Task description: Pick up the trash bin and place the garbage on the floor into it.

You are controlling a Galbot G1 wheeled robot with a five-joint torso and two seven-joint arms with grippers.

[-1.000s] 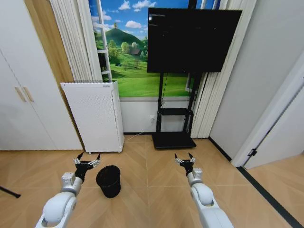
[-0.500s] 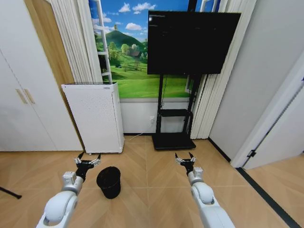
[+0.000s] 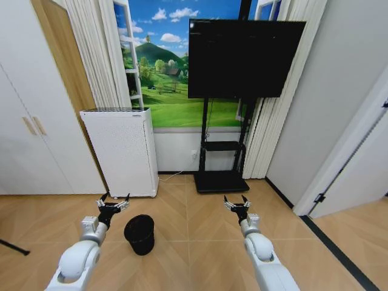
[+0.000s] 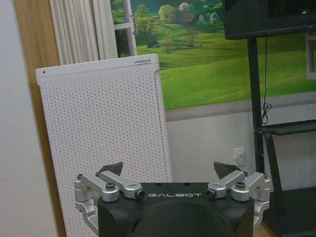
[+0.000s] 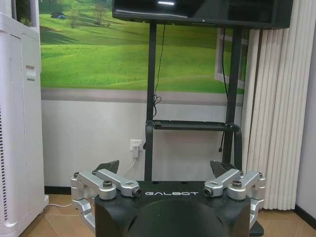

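The small black round mesh-sided trash bin (image 3: 139, 233) stands upright on the light wood herringbone floor (image 3: 194, 242), in front of and a bit right of the tall white perforated appliance (image 3: 123, 150) that sits against the wall. My left gripper (image 3: 112, 202) hovers above the floor just left of the bin's rim, near it but not touching, fingers spread apart and holding nothing; in the left wrist view the same gripper (image 4: 172, 170) points at the white appliance (image 4: 106, 143) with its fingers wide. My right gripper (image 3: 236, 202) hangs well to the right of the bin, fingers also apart and empty, aimed toward the black flat base of the TV stand (image 3: 220, 180). In the right wrist view the gripper (image 5: 165, 168) faces the black stand's pole and shelf (image 5: 195, 125) under the big black TV screen (image 5: 202, 11). White pleated curtains (image 3: 267, 130) hang right of the stand.
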